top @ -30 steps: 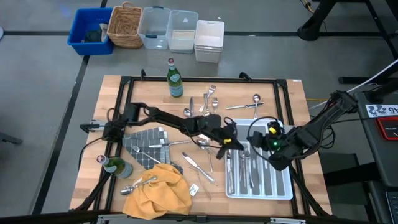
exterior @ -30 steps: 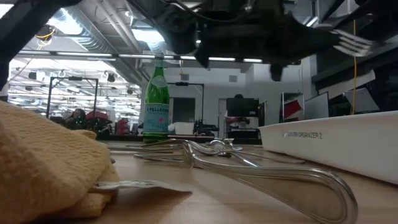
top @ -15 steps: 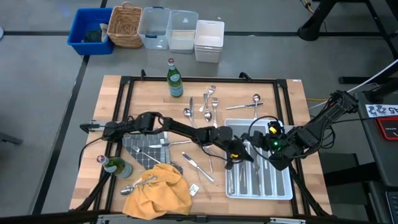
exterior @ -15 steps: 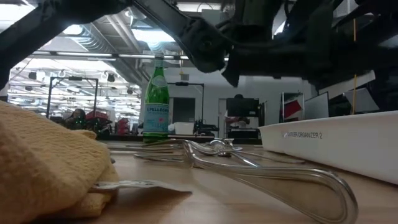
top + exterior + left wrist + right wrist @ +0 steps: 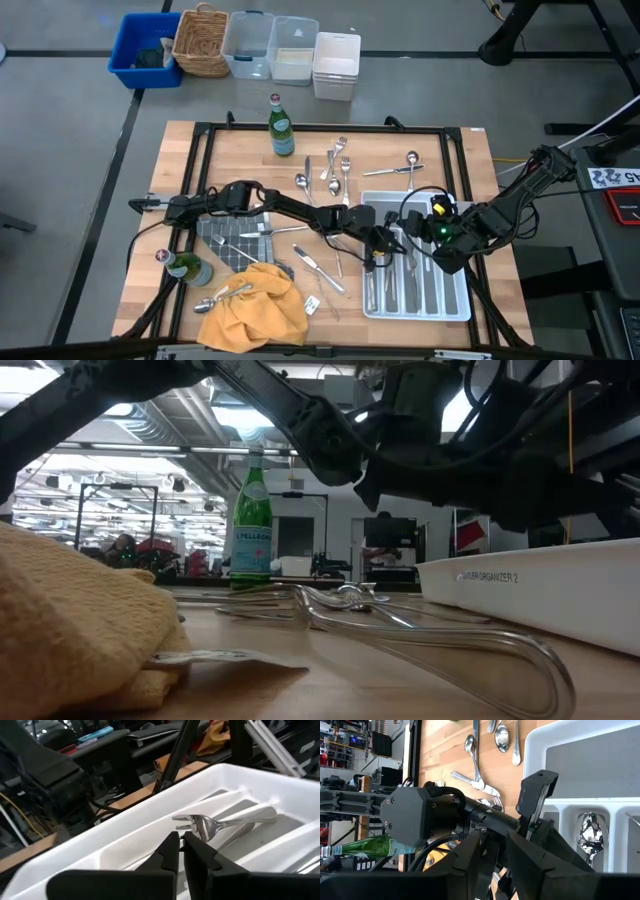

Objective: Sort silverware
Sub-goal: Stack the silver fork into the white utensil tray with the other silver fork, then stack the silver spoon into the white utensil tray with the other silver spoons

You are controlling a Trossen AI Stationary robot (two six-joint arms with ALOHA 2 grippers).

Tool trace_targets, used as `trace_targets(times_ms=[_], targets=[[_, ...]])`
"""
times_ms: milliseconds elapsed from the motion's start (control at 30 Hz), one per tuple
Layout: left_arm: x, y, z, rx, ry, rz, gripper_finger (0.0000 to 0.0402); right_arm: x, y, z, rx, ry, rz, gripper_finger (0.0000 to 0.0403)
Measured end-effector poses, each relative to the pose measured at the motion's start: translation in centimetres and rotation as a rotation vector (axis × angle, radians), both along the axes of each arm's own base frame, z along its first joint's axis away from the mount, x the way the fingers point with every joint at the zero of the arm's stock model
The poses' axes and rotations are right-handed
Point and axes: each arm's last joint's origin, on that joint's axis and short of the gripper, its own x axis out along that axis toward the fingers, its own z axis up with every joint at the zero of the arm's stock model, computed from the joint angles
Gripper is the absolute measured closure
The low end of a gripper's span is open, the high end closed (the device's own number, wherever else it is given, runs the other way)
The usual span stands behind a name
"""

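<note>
I have the left pincer (image 5: 377, 258) out over the middle slot of the white tray (image 5: 455, 312), its fingers (image 5: 170, 851) pressed nearly together in the left wrist view, with no handle visible between them. A fork (image 5: 220, 824) lies in the slot just beyond the tips, tines toward me. I judge this is the drop of a fork into its compartment, so I want to make sure it rests flat along the slot, parallel to the dividers, then lift straight up and clear the tray wall before swinging back to the loose pieces.

The rest of the silverware is split: several pieces stand in the tray slots (image 5: 405, 275), a cluster of forks and spoons (image 5: 335, 165) lies on the worktop (image 5: 240, 150) near the green bottle (image 5: 281, 125), a spoon (image 5: 395, 170) lies above the tray, a few pieces rest on the grey cloth (image 5: 235, 235), and a spoon (image 5: 222, 297) lies on the yellow cloth (image 5: 255, 305).

The right pincer (image 5: 447, 258) waits over the tray's right half; I cannot tell how it stands. In the low view the arms are dark shapes overhead, and the tray wall hides its contents. From above, my own arm leaves most of the slot in view.
</note>
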Motion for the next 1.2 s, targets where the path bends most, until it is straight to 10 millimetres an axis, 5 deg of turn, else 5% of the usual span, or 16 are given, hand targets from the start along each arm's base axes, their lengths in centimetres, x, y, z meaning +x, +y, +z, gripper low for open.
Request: trace_targets(times_ms=[700, 933, 1200], targets=[[0.0, 0.7, -0.1, -0.036, 0.037, 0.127, 0.0284, -0.1, -0.1, -0.1, -0.016, 0.014, 0.007, 0.0304], [-0.7, 1.9, 4.1, -0.165, 0.095, 0.178, 0.0284, -1.3, -1.9, 0.2, -0.074, 0.097, -0.021, 0.0304], [-3.1, 5.9, 8.7, -0.255, 0.297, 0.299, 0.0284, -2.8, -5.8, 1.0, -0.082, 0.209, -0.076, 0.0304]])
